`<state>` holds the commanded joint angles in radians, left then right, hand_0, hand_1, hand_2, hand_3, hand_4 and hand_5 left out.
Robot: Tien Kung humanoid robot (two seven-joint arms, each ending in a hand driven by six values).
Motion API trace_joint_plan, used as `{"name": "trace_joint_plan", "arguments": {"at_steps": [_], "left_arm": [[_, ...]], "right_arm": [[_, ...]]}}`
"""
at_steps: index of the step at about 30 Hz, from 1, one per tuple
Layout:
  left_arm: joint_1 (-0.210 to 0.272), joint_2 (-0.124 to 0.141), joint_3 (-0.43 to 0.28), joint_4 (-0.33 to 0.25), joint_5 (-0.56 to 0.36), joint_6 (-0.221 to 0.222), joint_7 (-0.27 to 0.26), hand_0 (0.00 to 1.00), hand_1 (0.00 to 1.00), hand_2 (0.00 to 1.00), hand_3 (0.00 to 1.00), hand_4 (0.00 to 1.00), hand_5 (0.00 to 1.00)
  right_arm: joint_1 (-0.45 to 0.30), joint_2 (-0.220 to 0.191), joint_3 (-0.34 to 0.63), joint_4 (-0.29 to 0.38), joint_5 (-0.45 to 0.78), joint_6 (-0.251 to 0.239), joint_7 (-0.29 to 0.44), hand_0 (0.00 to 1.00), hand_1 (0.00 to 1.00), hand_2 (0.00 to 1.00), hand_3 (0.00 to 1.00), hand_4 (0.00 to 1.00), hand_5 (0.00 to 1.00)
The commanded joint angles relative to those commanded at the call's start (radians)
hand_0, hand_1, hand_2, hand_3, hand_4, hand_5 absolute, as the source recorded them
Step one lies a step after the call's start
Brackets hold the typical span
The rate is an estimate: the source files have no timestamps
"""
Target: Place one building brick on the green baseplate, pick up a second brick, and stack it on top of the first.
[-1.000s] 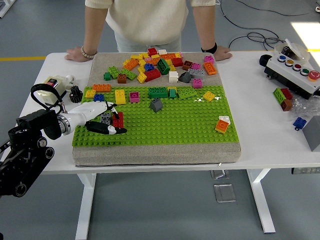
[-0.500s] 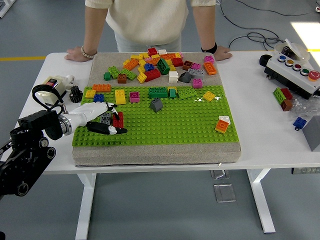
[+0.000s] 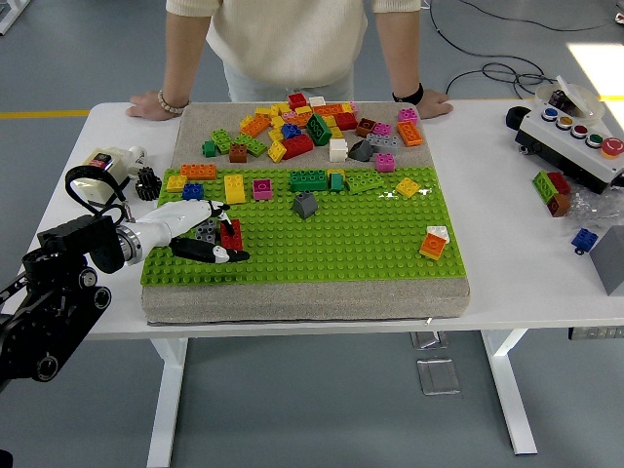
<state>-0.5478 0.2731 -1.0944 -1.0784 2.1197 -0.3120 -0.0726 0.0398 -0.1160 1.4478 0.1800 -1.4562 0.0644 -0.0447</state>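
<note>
At the left edge of the frame you see your left hand (image 3: 190, 232) reaching over the near-left corner of the green baseplate (image 3: 322, 234). Its fingers are open around a red brick (image 3: 231, 234), which sits beside a grey brick (image 3: 206, 230) on the plate; the thumb lies flat below them. You cannot tell whether the red brick is lifted or resting on the studs.

Moving right, along the plate's far edge stand a yellow brick (image 3: 234, 187), a dark green brick (image 3: 308, 180) and a small grey sloped brick (image 3: 304, 203). Above them, at upper centre, a loose pile of mixed bricks (image 3: 312, 127) covers the grey mat (image 3: 205, 122).

An orange brick (image 3: 434, 242) sits with a white brick near the plate's right side.

At the top, a person rests 2 hands on the table's far edge, one (image 3: 156, 104) left and one (image 3: 429, 103) right of the pile.

At the far right lies a button box (image 3: 575, 141).
</note>
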Motion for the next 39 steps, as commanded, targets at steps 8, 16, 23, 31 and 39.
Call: {"name": "trace_joint_plan", "arguments": {"at_steps": [8, 16, 23, 31, 39], "left_arm": [[-0.004, -0.001, 0.002, 0.006, 0.000, 0.007, -0.002, 0.998, 0.990, 0.968, 0.661, 0.998, 0.782], [-0.015, -0.002, 0.009, 0.024, 0.002, 0.013, -0.003, 0.998, 0.990, 0.965, 0.659, 0.998, 0.773], [-0.018, -0.002, 0.013, 0.033, 0.001, 0.013, -0.003, 0.998, 0.991, 0.965, 0.656, 0.998, 0.765], [-0.021, -0.003, 0.017, 0.042, 0.000, 0.015, -0.002, 0.998, 0.990, 0.964, 0.655, 0.998, 0.761], [-0.025, 0.010, 0.020, 0.049, 0.004, 0.011, -0.002, 0.998, 0.986, 0.957, 0.654, 0.998, 0.757]], "right_arm": [[-0.002, 0.000, 0.001, 0.000, 0.000, 0.000, 0.000, 0.757, 0.685, 0.734, 0.754, 0.998, 0.503], [-0.001, 0.000, 0.001, 0.000, 0.001, 0.000, 0.000, 0.757, 0.685, 0.733, 0.754, 0.998, 0.504], [-0.002, 0.000, 0.000, 0.000, 0.001, 0.000, 0.000, 0.757, 0.685, 0.734, 0.754, 0.998, 0.503], [-0.003, 0.001, -0.004, 0.000, 0.002, 0.000, 0.000, 0.757, 0.685, 0.734, 0.754, 0.998, 0.502], [-0.003, 0.002, -0.003, 0.000, 0.002, -0.001, 0.000, 0.758, 0.685, 0.734, 0.754, 0.998, 0.503]]}}
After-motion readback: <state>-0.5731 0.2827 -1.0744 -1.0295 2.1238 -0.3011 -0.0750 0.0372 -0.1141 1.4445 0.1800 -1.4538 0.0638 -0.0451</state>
